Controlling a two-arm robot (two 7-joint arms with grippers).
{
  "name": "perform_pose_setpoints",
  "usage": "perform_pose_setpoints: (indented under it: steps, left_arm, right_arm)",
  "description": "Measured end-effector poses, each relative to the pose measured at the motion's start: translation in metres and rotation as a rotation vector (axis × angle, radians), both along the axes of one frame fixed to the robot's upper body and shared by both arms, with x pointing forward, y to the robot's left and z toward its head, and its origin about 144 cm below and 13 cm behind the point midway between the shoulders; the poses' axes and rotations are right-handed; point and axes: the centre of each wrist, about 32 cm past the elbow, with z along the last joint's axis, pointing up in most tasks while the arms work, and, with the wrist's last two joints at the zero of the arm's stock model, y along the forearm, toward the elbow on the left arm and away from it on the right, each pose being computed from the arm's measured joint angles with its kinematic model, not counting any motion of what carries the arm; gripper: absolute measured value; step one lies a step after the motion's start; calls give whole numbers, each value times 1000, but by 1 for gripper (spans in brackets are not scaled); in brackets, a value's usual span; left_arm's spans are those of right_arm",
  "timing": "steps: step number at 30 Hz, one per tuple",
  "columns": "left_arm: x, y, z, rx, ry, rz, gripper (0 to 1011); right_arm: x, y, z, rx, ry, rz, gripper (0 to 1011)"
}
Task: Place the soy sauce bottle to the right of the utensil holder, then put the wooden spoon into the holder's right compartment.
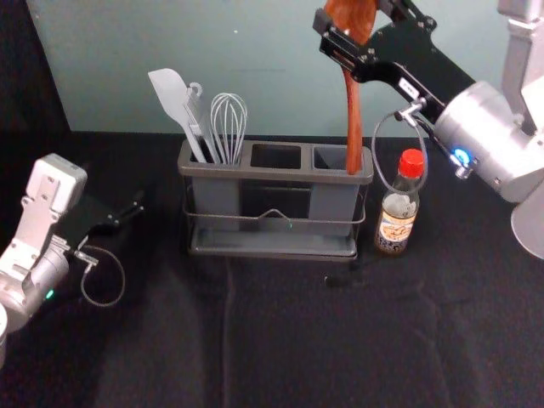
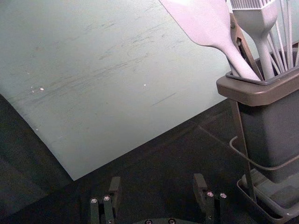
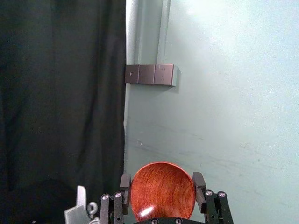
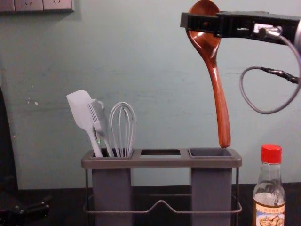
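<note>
- Head view: right gripper (image 1: 344,41), far right above the holder, pinches one wooden spoon (image 1: 354,123) by its bowl; handle hangs down, lower end at the right compartment (image 1: 329,157).
- Left gripper (image 1: 127,217) parked at left, near side of the holder.
- One utensil holder (image 1: 274,172), three compartments in a row. Left compartment (image 1: 197,169) loaded: spatula (image 1: 171,93), whisk (image 1: 229,123), more tucked between.
- One soy sauce bottle (image 1: 397,223), red cap (image 1: 410,163), standing just right of the holder.
- Left wrist view: left gripper (image 2: 158,186) fingers spread wide, nothing between them. Left compartment count: one spatula, one brush (image 2: 257,21), one whisk, plus a slim brown piece (image 2: 245,44), can't tell what.
- Right wrist view: right gripper (image 3: 162,184) has one finger each side of the spoon bowl, clamped. Three-part wall panel (image 3: 149,74) beyond.
- Chest view: spoon handle slants slightly, tip just above the right compartment rim. Bottle upright, right of the holder.
</note>
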Motion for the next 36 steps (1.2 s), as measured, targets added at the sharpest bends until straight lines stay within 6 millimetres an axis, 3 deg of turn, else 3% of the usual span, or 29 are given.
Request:
perform_pose_setpoints:
  steps: [19,36]
  left_arm:
    - [0,0,0,0,0,0,1005]
    - [0,0,0,0,0,0,1005]
  right_arm:
    - [53,11,-5,-15,21,9,816]
    - [67,9,-25,-26,68,20,815]
